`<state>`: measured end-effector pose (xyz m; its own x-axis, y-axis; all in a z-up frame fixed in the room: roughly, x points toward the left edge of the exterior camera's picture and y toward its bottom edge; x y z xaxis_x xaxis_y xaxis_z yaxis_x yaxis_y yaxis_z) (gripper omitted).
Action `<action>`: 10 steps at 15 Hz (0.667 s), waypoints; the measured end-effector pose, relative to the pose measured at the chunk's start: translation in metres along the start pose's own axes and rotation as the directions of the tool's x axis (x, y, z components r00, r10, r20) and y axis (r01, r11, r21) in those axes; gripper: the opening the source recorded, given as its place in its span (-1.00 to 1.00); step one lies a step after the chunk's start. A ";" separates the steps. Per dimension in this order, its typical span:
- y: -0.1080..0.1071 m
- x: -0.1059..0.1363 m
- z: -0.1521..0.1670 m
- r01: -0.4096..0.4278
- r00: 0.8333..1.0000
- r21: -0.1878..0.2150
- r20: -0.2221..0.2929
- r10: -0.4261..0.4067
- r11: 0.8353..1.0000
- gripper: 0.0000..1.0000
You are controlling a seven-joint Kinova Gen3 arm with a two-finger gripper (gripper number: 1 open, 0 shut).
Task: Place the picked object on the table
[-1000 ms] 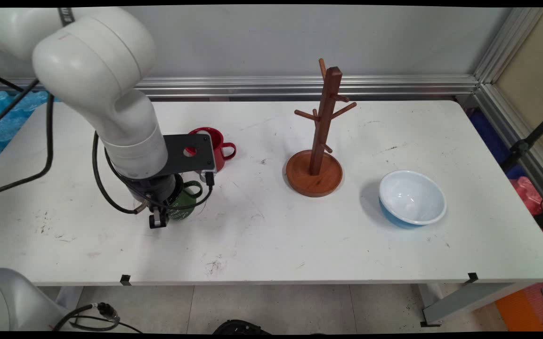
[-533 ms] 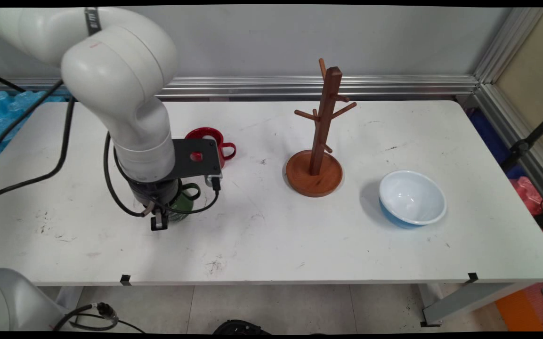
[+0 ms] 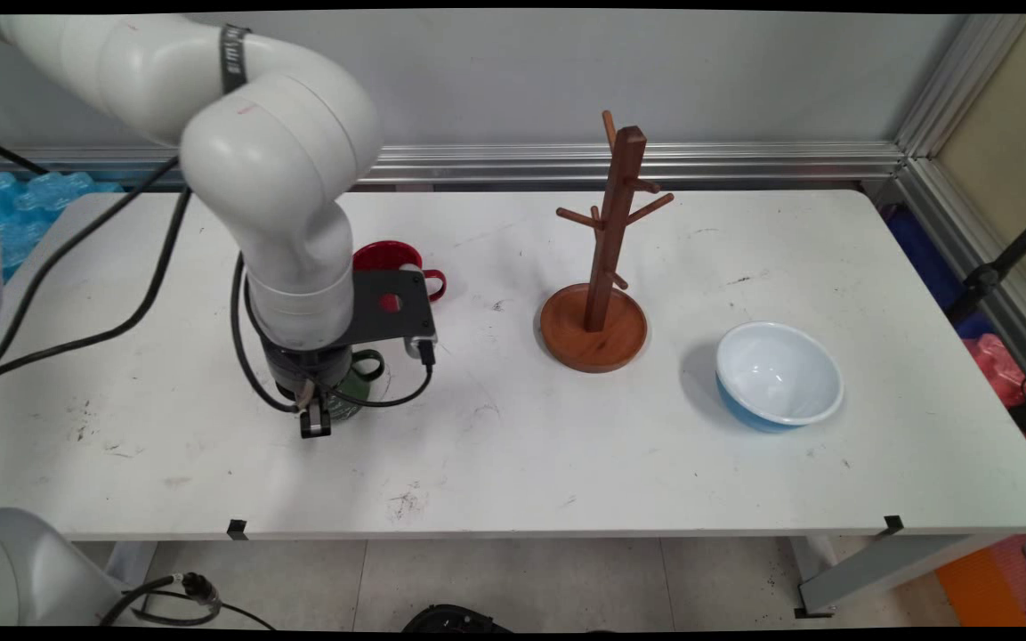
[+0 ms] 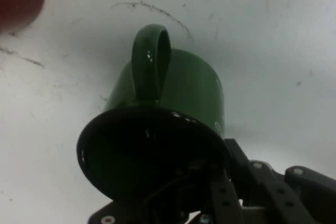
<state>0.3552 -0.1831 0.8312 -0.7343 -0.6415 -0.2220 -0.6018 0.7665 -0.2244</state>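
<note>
A dark green mug (image 3: 354,393) stands upright on the white table (image 3: 566,445), left of centre, its handle pointing to the back right. My gripper (image 3: 326,411) is down at the mug's near left rim, touching it. In the hand view the green mug (image 4: 178,93) fills the middle, its dark mouth close to the camera and its handle on top, and my gripper (image 4: 210,187) rises at the rim's lower right. A red mug (image 3: 392,258) stands just behind, partly hidden by the black wrist plate.
A wooden mug tree (image 3: 600,267) on a round base stands at the table's centre. A bowl (image 3: 778,374), white inside and blue outside, sits to its right. Black cables hang from the arm at the left.
The arm's wrist has swung to the right over the green mug, and the gripper has closed in on the mug's near side. The mug has stayed in place.
</note>
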 end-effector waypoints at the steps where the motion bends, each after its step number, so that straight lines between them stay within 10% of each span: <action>1: 0.000 0.003 0.002 0.005 1.000 -0.001 0.006 -0.005 1.000 -1.00; 10: 0.003 0.022 0.010 0.045 0.998 -0.013 0.038 -0.045 0.999 -1.00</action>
<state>0.3408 -0.1952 0.8161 -0.6941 -0.6759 -0.2480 -0.6384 0.7370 -0.2219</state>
